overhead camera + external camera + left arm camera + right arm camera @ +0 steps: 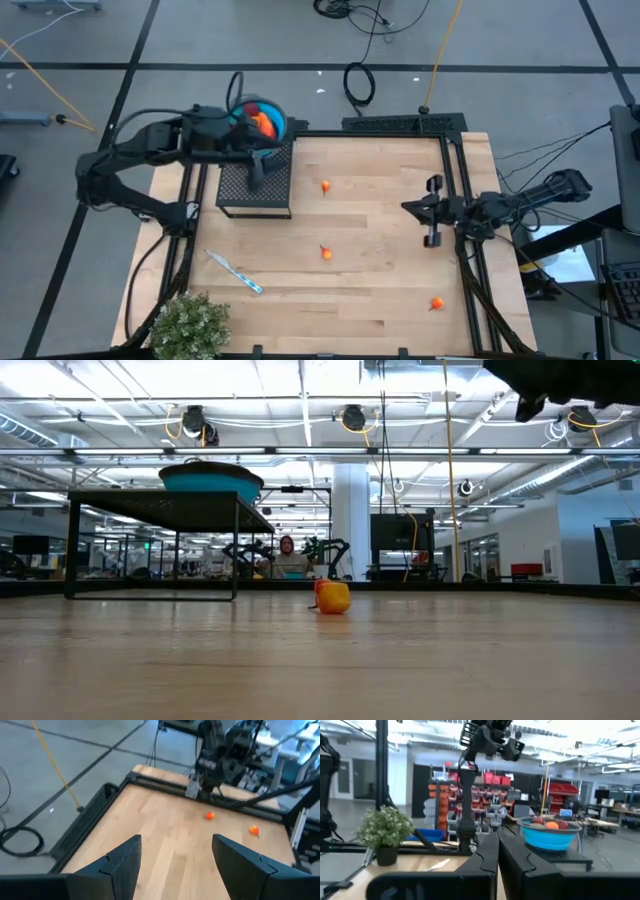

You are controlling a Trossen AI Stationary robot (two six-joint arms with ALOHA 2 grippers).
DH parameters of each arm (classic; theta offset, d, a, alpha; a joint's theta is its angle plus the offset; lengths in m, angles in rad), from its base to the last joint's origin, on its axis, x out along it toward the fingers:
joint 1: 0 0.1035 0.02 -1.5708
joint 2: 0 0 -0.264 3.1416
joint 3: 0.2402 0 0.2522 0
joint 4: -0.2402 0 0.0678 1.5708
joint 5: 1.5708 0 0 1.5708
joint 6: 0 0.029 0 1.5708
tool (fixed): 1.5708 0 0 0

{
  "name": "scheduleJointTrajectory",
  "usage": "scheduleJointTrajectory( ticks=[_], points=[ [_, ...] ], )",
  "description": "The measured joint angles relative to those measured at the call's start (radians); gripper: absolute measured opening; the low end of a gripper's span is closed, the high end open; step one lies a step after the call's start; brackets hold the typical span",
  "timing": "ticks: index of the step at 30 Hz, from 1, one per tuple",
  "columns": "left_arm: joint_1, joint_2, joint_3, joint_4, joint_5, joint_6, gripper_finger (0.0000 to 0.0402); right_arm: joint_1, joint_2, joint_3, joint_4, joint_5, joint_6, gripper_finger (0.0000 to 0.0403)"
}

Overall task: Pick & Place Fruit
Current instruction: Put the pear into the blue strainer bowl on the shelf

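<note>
Four small orange fruit pieces lie apart on the wooden table: one (326,186) near the stand, one (326,253) mid-table, also in the low view (332,597), one under my right gripper, and one (437,303) toward the near right corner. More fruit fills the blue bowl (262,120) (550,834), which rests on a black mesh stand (255,185) (160,510). My left gripper (262,162) (175,860) hovers open above the stand beside the bowl, holding nothing. My right gripper (432,212) (497,851) is shut and empty above the table's right side.
A blue-and-white stick (235,272) lies near the left front. A bushy green plant (190,325) (385,827) stands at the near left corner. A black frame (455,150) borders the table's far and right edges. A person (288,555) sits far behind the table.
</note>
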Motion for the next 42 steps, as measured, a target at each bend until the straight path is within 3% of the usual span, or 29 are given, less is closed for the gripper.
scheduleJointTrajectory(
  ticks=[7, 11, 19, 27, 42],
  points=[
    [0.003, -0.051, 0.000, -0.096, 0.001, 0.025, 0.0243, -0.074, 0.177, 0.141, -0.119, -0.013, 0.003, 0.0000],
    [0.003, -0.082, -0.033, -0.106, 0.001, 0.050, 0.0243, -0.133, 0.277, 0.244, -0.203, -0.107, 0.006, 0.0000],
    [0.003, -0.255, -0.286, 0.018, 0.002, 0.018, 0.0243, -0.241, 0.443, 0.414, -0.380, -0.255, 0.008, 0.0000],
    [0.003, -0.475, -0.534, 0.159, 0.002, -0.012, 0.0243, -0.346, 0.608, 0.500, -0.425, -0.396, 0.006, 0.0000],
    [0.003, -0.753, -0.762, 0.162, 0.002, -0.004, 0.0243, -0.527, 0.935, 0.706, -0.557, -0.610, 0.022, 0.0000]
  ],
)
